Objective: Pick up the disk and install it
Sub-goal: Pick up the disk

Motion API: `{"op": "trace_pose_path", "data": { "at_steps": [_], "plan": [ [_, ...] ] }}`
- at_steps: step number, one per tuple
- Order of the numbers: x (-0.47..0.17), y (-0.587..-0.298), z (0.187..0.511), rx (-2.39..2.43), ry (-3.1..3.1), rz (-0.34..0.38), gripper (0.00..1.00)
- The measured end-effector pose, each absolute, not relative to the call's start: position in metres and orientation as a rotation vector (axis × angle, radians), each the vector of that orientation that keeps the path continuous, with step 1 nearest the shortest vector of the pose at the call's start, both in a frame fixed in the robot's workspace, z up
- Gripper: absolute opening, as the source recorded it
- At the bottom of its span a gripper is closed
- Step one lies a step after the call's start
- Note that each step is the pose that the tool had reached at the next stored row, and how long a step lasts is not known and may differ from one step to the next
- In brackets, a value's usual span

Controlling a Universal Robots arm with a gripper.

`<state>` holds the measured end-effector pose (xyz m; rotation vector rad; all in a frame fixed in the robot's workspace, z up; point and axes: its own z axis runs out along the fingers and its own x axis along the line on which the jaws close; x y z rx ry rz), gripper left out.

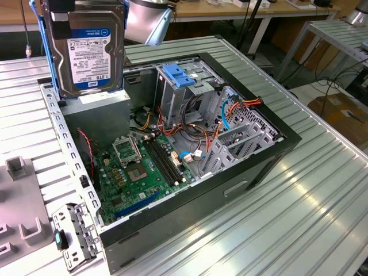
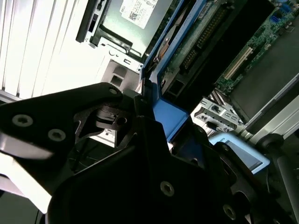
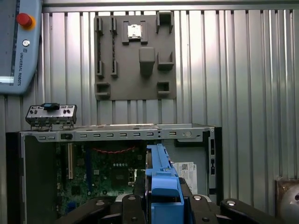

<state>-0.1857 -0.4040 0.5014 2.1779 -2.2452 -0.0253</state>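
Between the fingers of the gripper, closed tight on blue side rails: one disk, hanging label-outward above one open computer case, at the exterior view's left. Judged stiff, dense, shock-sensitive; best held by rails and edges, never the circuit-board face. Below, one green motherboard; toward the exterior view's right, one blue-handled drive cage. Past the case's rim, one grey fixture plate.
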Motion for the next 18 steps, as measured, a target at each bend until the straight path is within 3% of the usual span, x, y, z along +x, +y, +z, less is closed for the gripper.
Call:
{"op": "trace_pose_path", "data": {
  "at_steps": [18],
  "plan": [
    [-0.144,-0.404,0.499,2.175,-2.243,-0.019,0.37]
  ]
}}
